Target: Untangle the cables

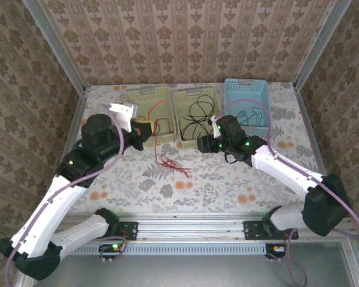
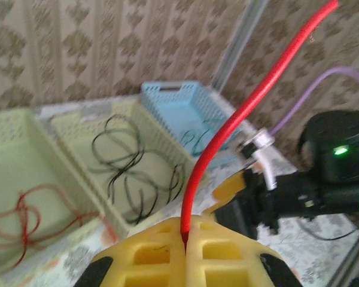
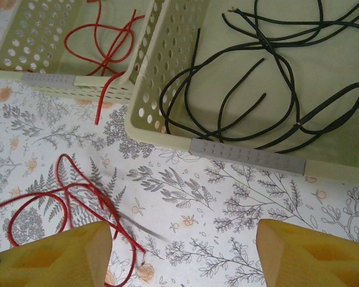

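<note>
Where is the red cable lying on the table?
The red cable lies centre-left, in front of the gap between the left basket and middle basket; in the right wrist view, lower left beside the right gripper.

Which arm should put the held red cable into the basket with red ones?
Left. The left fingers are shut on the red cable beside that basket; the right fingers hang open and empty over the table.

Bare table (image 1: 227, 179) toward the near edge is free to pass. Loose red cables (image 1: 175, 163) sprawl in front of the left basket (image 1: 146, 91). That basket, the middle basket (image 1: 194, 91) and the blue basket (image 1: 246, 82) stand side by side, walling off the far side.
</note>
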`<control>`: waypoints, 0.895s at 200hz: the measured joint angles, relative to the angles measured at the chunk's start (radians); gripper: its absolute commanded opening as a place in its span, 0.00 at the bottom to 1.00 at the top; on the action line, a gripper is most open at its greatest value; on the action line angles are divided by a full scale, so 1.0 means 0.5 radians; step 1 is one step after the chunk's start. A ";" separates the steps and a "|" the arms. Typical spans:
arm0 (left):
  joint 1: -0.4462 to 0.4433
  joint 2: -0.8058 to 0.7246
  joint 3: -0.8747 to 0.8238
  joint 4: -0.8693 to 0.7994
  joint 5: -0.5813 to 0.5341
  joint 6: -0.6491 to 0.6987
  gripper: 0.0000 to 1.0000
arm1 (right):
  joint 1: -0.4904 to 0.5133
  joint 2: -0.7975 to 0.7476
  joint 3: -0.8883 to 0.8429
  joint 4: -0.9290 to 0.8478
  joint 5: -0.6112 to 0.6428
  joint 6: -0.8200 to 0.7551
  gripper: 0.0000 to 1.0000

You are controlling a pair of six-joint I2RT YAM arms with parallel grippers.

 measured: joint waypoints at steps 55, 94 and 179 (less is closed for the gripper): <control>0.199 0.104 0.266 0.301 0.253 0.050 0.00 | 0.000 -0.060 -0.018 0.107 -0.171 -0.006 0.66; 0.249 0.232 0.407 0.510 0.355 0.043 0.00 | 0.000 -0.067 -0.030 0.148 -0.318 -0.007 0.66; 0.545 0.841 1.064 0.515 0.203 0.089 0.00 | 0.000 -0.080 -0.030 0.166 -0.369 -0.014 0.66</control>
